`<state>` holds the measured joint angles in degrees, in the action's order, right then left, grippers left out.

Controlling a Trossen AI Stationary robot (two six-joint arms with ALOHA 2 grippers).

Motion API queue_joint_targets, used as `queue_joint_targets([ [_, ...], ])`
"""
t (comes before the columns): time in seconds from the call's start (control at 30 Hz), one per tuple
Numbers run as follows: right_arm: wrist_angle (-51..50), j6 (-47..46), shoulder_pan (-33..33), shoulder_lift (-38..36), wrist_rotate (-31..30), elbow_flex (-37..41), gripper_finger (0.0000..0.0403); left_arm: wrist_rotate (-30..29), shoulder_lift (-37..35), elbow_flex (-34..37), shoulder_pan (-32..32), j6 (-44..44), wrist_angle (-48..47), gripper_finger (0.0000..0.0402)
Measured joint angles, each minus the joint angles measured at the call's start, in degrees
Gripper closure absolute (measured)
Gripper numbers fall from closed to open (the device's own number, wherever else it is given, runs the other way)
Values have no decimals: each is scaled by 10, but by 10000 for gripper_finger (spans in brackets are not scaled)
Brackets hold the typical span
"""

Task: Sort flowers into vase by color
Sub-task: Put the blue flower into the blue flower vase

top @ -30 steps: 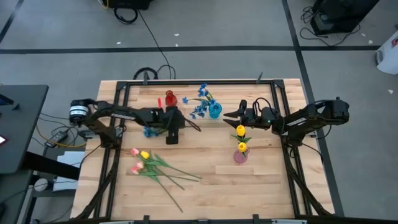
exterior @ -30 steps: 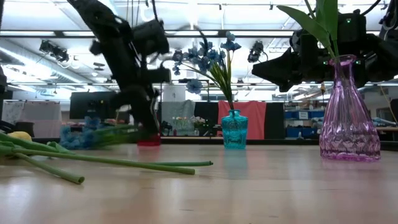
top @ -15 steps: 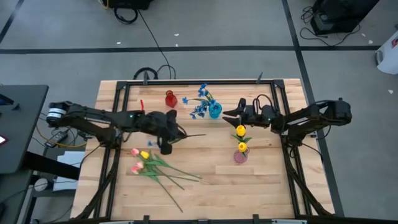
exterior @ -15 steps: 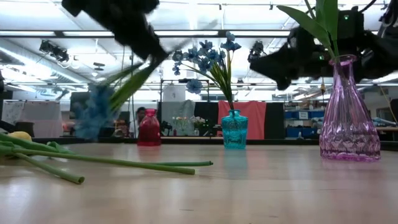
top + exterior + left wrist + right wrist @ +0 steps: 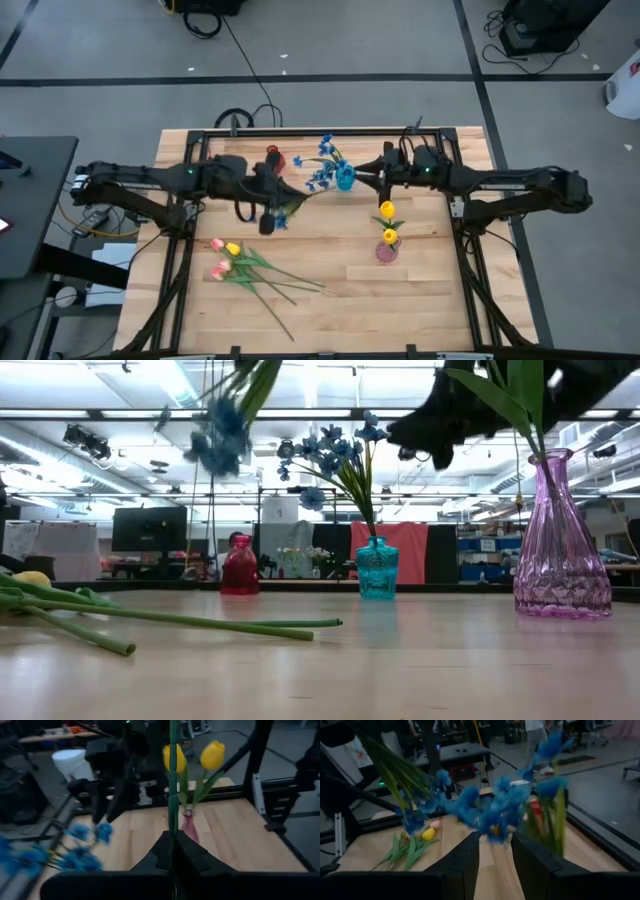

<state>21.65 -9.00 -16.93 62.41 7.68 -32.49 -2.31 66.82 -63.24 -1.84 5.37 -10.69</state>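
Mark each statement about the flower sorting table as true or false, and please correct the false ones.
1. The left gripper is shut on a blue flower spray held up off the table. True.
2. The pink vase holds pink tulips. False: it holds two yellow tulips.
3. The teal vase already holds blue flowers. True.
4. The red vase is full of flowers. False: no flowers are in it.
5. All tulips are in vases. False: pink and yellow tulips lie on the table.
6. The right gripper is open beside the teal vase. True.
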Motion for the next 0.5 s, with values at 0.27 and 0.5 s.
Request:
queue_joint_targets([
  [0.27, -98, -29, 9, -28, 44, -91, 275, -48, 18, -108, 44, 19, -115, 389],
  [0.5, -80, 13, 60, -7, 3, -160, 275, -47, 33, -134, 49, -42, -125, 389],
])
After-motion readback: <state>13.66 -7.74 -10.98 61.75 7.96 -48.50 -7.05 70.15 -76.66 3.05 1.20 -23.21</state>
